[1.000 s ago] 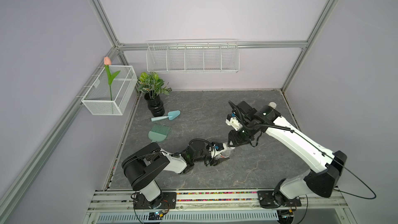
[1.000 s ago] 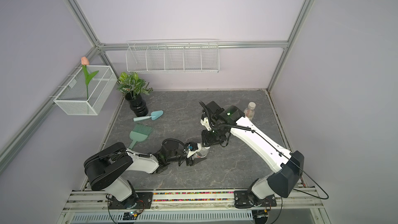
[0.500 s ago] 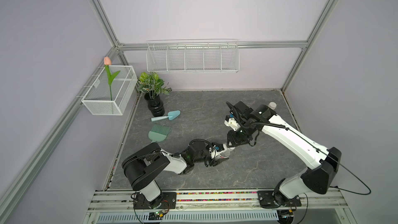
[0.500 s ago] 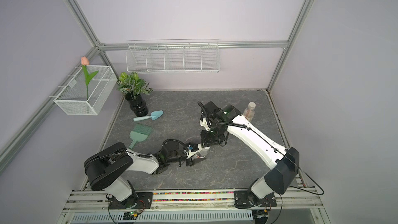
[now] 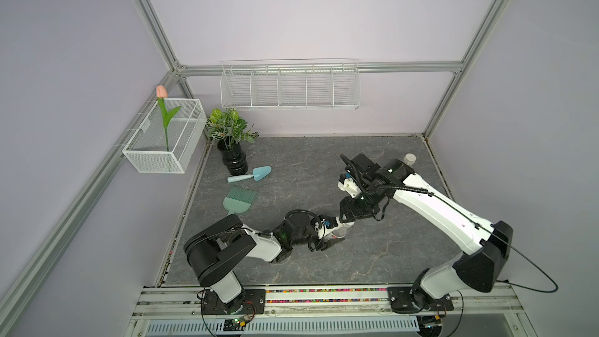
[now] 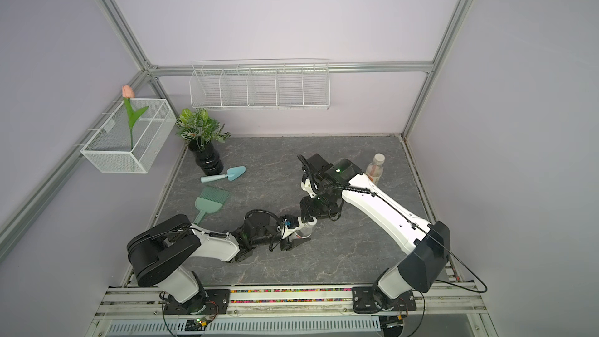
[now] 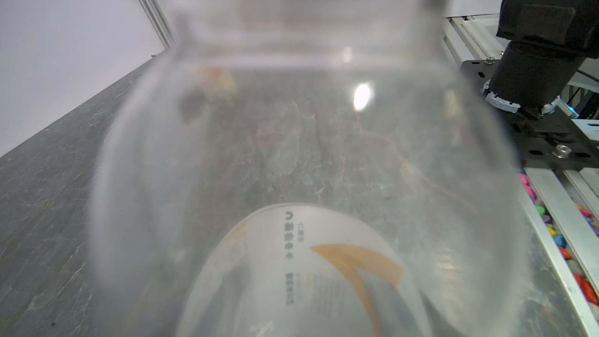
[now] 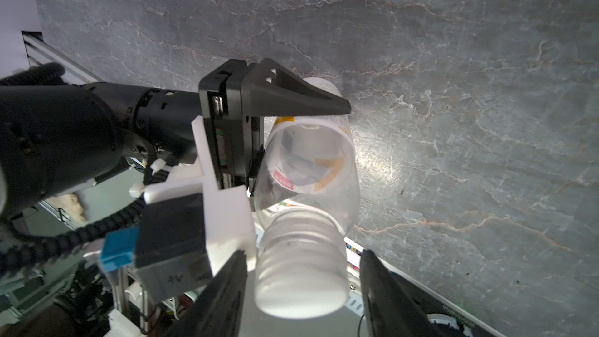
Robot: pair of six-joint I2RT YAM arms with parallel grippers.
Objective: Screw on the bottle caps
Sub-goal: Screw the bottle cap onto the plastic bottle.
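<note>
Left wrist view is basically all bottle (image 7: 301,157), too close and blurry, neck cut off. The left gripper's (image 8: 321,147) far finger hides behind it. On the right gripper (image 8: 303,252) only fingertips show, either side of the cap (image 8: 301,290). The second bottle (image 5: 410,158), well away from both jaws, sits mostly behind the right arm (image 5: 437,202) in a top view.

Robotics lab test cell, not a home. Two white-and-black robot arms, left arm (image 5: 259,248) and right arm (image 5: 437,212), stood bolted to a metal rail (image 5: 324,298) at the front, w/ loose cables (image 5: 534,283) and a bare circuit board (image 5: 240,320) below. Alu. frame bars (image 5: 405,67) boxed in plain lavender walls (image 5: 291,11) and a slate-look tabletop (image 5: 308,163). The rest read as staged props: tulip (image 5: 161,91) in a mesh basket (image 5: 155,160), plant (image 5: 230,124) in a black vase (image 5: 234,160), trowel (image 5: 251,175), brush (image 5: 240,201), clear bottle (image 8: 311,163), and a wire shelf (image 5: 290,89) on the back wall.
</note>
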